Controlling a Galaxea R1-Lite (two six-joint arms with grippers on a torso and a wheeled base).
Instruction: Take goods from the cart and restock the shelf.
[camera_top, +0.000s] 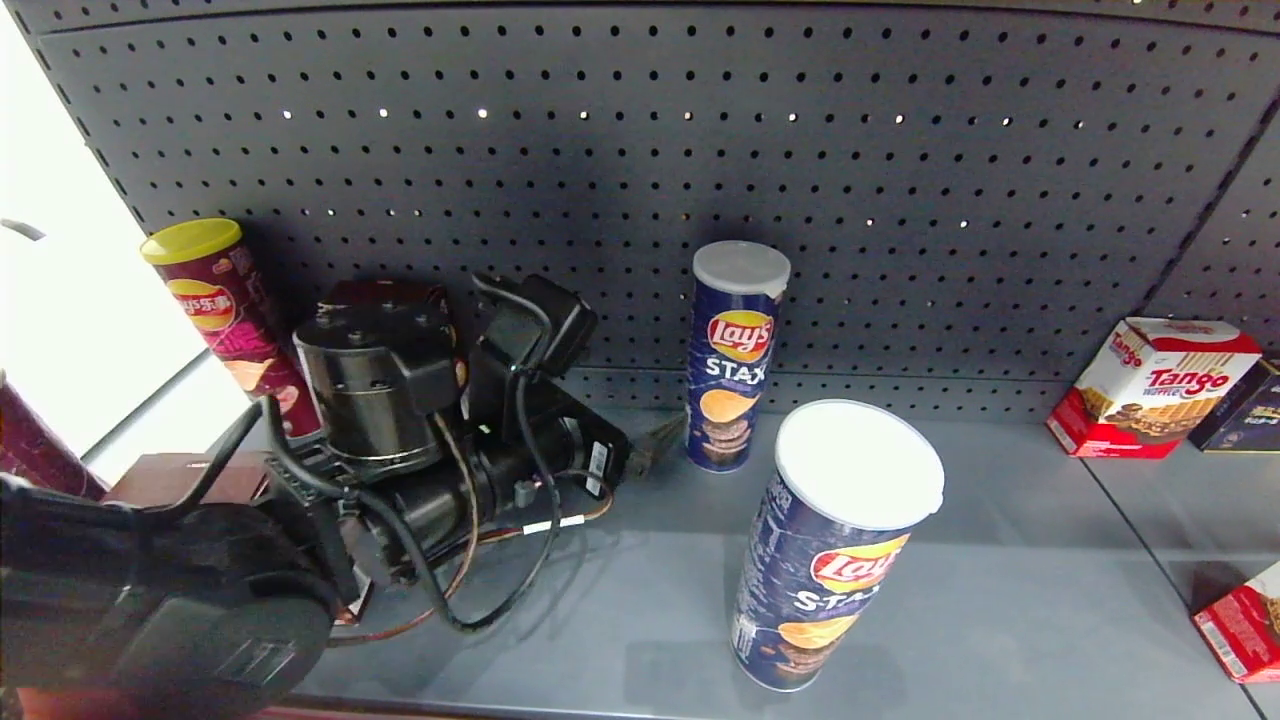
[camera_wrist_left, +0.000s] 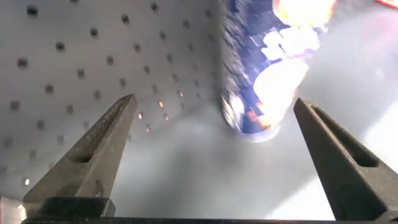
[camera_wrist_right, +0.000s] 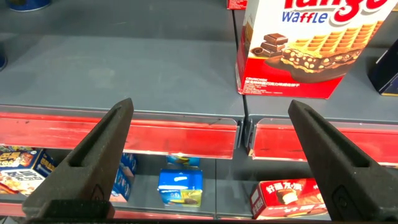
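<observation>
From the head, the rear can (camera_top: 735, 360), a tall blue chip tube with a white lid, is standing upright on the grey shelf (camera_top: 1000, 600), close against the pegboard (camera_top: 640, 150). The front can (camera_top: 830, 560), its twin, is standing nearer the shelf edge and a little right of the rear can, apart from it. A maroon can (camera_top: 225, 320) with a yellow lid is standing well left of the rear can, also at the pegboard. The left arm (camera_top: 430, 430) is lying low over the shelf between the two, its body hiding most of a brown box. Far right of the rear can a wafer box (camera_top: 1155, 385) is sitting with a dark box (camera_top: 1245, 415) beside it, and a red box (camera_top: 1240, 630) is lying nearer the front. From the left wrist, the left gripper (camera_wrist_left: 214, 102) is holding its fingers wide apart around nothing, with the rear can's base showing just beyond them, blurred. From the right wrist, the right gripper (camera_wrist_right: 208, 109) is likewise spread and gripping nothing, hanging before a red strip (camera_wrist_right: 180, 134) on the shelf front; a carton (camera_wrist_right: 298, 50) of wafers is standing above that strip, and a blue packet (camera_wrist_right: 180, 186) is lying on the level below.
</observation>
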